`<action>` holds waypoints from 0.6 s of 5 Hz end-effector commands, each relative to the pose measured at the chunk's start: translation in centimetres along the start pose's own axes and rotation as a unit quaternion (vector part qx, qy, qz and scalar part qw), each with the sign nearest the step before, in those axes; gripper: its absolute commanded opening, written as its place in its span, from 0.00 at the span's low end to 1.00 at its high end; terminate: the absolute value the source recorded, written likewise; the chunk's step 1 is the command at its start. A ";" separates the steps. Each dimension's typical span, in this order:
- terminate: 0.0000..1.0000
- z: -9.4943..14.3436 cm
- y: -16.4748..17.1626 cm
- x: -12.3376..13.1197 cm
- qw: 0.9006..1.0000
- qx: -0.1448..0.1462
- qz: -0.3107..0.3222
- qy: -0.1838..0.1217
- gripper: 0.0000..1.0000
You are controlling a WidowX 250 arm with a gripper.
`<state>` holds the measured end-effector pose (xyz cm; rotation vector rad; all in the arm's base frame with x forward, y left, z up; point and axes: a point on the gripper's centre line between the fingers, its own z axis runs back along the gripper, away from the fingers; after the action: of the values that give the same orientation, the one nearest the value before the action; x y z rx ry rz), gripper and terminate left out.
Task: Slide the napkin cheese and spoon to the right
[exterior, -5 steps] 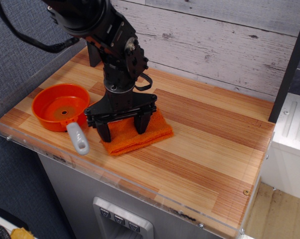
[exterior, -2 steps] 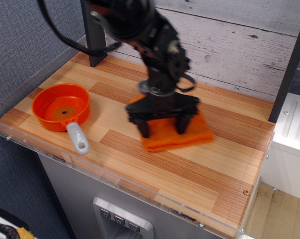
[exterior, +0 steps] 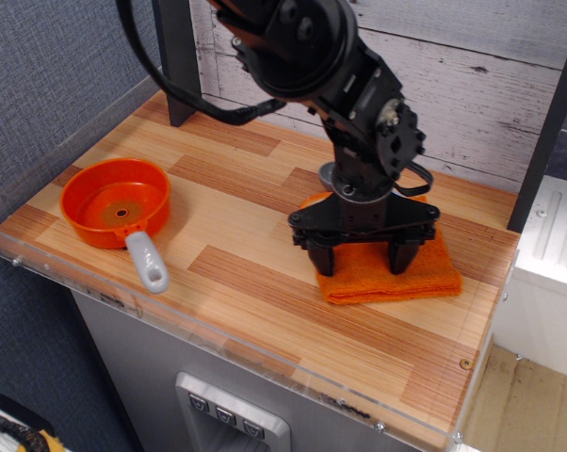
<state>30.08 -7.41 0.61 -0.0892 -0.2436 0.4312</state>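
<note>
The napkin (exterior: 427,273), a folded orange knitted cloth, lies flat on the right part of the wooden counter (exterior: 255,226). My gripper (exterior: 364,264) points straight down onto it. The jaws are spread wide, and both black fingertips (exterior: 328,263) rest on the cloth's left and middle. Nothing is held between them. The cheese is hidden and only the spoon's grey end shows; the arm and gripper body cover the back of the napkin. A small orange edge (exterior: 312,201) shows behind the gripper, and I cannot tell what it is.
A round orange pan (exterior: 114,202) with a grey handle (exterior: 148,263) sits at the left. A clear rim (exterior: 265,353) runs along the counter's front. A black post (exterior: 175,66) stands at the back left and a dark upright (exterior: 545,122) at the right edge.
My gripper has moved to the right across the counter, and the napkin has slid with it from beside the pan to the right side. The pan has not moved.
</note>
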 end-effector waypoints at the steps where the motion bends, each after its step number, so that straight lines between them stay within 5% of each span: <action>1: 0.00 -1.3 0.2 -4.3 0.999 0.022 -0.040 0.024 1.00; 3: 0.00 1.2 1.9 -2.4 0.999 0.022 -0.021 -0.021 1.00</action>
<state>27.75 -6.92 0.91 -0.0348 -0.2789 0.3795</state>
